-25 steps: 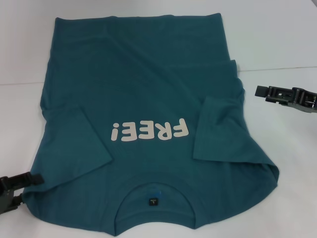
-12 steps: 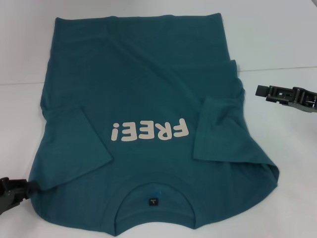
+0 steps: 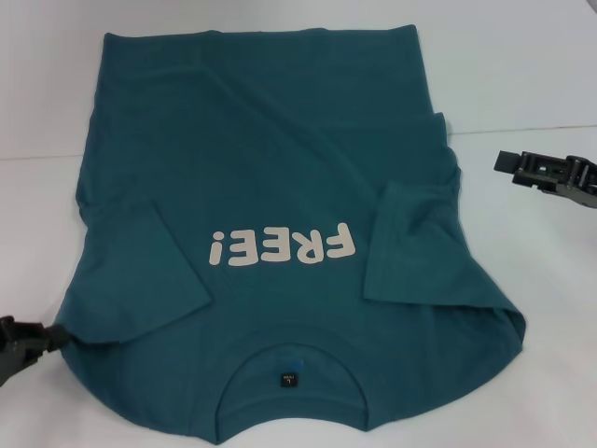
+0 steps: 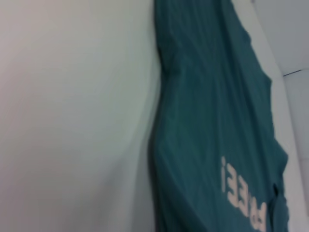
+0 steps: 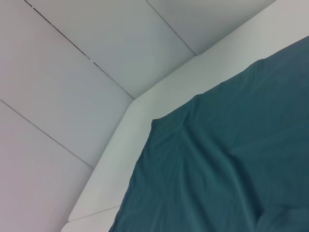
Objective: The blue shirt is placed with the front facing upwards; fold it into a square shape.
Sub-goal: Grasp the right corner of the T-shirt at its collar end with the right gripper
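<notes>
White table surface (image 3: pixel 522 75) carries the blue shirt (image 3: pixel 270 168), which lies front side up across the middle of the surface. The hem runs along the far edge of the surface, and the collar lies at the near edge. The off-white "FREE!" lettering (image 3: pixel 283 248) reads upside down from the head view. Both short sleeves are folded inward onto the chest: the left sleeve (image 3: pixel 140 280) lies beside the exclamation mark, and the right sleeve (image 3: pixel 420 247) lies beside the letter F. A small dark neck label (image 3: pixel 289 379) sits inside the collar opening.

The left gripper (image 3: pixel 23 343) is at the near left corner of the surface, with its tip pinching the shirt's left shoulder edge. The right gripper (image 3: pixel 550 175) hovers over the right edge of the surface, apart from the shirt. The left gripper's jaws are closed on the fabric, but whether the right gripper's jaws are open or closed cannot be told, and they hold nothing.

The left wrist view shows the shirt's side edge on the white surface, with part of the lettering. The right wrist view shows a far corner of the shirt near the surface's corner.
</notes>
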`<state>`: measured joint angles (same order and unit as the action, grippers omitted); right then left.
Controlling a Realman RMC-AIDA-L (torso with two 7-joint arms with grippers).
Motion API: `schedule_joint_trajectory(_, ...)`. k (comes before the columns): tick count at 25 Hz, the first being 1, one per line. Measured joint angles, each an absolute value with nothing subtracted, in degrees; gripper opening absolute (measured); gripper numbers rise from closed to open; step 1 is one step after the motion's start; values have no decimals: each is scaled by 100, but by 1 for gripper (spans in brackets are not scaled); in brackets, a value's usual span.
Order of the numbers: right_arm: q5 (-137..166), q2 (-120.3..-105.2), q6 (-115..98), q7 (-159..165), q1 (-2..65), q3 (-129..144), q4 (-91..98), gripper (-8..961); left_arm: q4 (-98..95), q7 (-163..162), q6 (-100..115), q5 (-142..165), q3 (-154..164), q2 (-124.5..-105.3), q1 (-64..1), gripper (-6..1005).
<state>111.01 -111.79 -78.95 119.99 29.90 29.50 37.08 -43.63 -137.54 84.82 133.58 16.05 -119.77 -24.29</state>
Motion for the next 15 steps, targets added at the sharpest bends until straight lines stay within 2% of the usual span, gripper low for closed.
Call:
schedule_joint_trajectory(7, 11299, -11058, -8472, 11977, 2950, 3041, 3720, 669, -4309, -13657, 8762, 12963, 1613, -11944, -2508, 40)
schedule_joint_trajectory(15, 12523, -10689, -9274, 12682, 3048, 3107, 3754, 670, -4271, -13653, 8709, 12963, 1649, -11921, -2622, 40)
